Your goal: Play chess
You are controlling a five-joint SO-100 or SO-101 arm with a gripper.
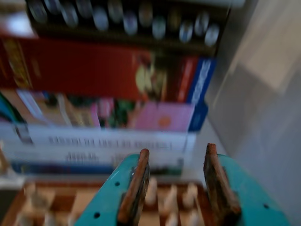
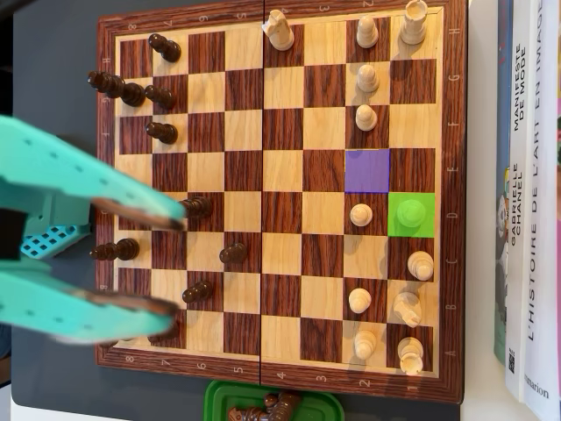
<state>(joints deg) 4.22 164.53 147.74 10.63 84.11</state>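
The wooden chessboard (image 2: 280,289) fills the overhead view. Dark pieces (image 2: 163,132) stand on its left side and white pieces (image 2: 366,117) on its right. One square is tinted green (image 2: 396,230) with a piece (image 2: 410,213) on it. The square diagonally up-left of it is tinted purple (image 2: 366,170) and bare. My teal gripper (image 2: 175,263) hovers over the board's left side above the dark pieces, open and empty. In the wrist view the gripper (image 1: 178,151) is open, with blurred white pieces (image 1: 170,197) seen between its brown pads (image 1: 136,188).
A green tray (image 2: 219,399) with captured dark pieces sits below the board's bottom edge in the overhead view. Stacked books (image 2: 530,219) lie along the board's right edge. They also show in the wrist view (image 1: 103,103), beyond the white pieces.
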